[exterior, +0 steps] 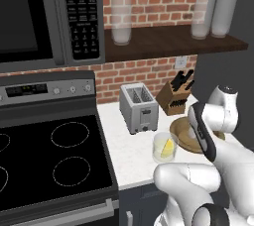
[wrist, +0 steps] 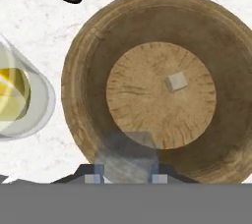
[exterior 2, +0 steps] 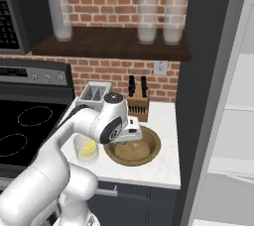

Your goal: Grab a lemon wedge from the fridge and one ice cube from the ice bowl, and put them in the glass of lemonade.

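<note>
Over the near rim of the wide, shallow brown wooden ice bowl (wrist: 88, 51), the robot's two-finger gripper (wrist: 123, 178) hangs pointing down. Its two small dark fingertips (wrist: 92, 178) stand a little apart, and between them sits a pale grey, translucent block that looks like an ice cube, apparently held. A second tiny pale grey ice cube (wrist: 175, 81) lies on the bowl's lighter tan floor, well apart from the fingertips and slightly off centre. Just beside the bowl on the white marbled counter (wrist: 54, 16) stands the short clear glass of lemonade (wrist: 19, 98); the bright yellow lemon wedge (wrist: 11, 93) sits inside it. From the right base camera, the white arm reaches over the bowl (exterior 2: 149, 153), with the glass (exterior 2: 85, 149) beside it, in front of the silver toaster (exterior 2: 94, 93) and the wooden knife block (exterior 2: 138, 105). The tall matte grey fridge (exterior 2: 218, 96) stands open at the right.
</note>
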Motion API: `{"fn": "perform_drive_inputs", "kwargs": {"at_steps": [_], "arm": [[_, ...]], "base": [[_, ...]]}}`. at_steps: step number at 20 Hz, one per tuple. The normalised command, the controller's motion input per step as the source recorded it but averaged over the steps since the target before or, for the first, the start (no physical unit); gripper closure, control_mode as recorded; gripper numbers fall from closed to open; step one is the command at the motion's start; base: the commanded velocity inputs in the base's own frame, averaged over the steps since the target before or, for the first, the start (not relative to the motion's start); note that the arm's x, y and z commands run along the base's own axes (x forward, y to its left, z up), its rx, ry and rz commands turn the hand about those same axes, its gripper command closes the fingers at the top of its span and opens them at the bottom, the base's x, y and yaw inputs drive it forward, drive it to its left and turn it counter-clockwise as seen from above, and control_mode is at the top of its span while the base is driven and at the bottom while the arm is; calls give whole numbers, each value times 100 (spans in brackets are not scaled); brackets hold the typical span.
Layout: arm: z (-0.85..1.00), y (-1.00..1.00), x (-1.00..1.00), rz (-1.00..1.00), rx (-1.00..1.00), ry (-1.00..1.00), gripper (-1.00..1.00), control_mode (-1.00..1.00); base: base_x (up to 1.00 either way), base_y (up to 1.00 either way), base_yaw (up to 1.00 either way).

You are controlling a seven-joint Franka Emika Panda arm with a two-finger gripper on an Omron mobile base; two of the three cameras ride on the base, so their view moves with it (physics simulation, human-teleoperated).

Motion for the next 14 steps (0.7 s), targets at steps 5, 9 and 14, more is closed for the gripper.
{"fn": "perform_drive_inputs", "kwargs": {"at_steps": [5, 9, 14], "arm": [[71, 41, -24, -2, 0, -4, 100, -100], [49, 52, -11, 0, 0, 0, 100, -100], [27, 60, 0, 0, -1, 0, 100, -100]], "base": [[0, 0, 0], [0, 0, 0], [0, 0, 0]]}}
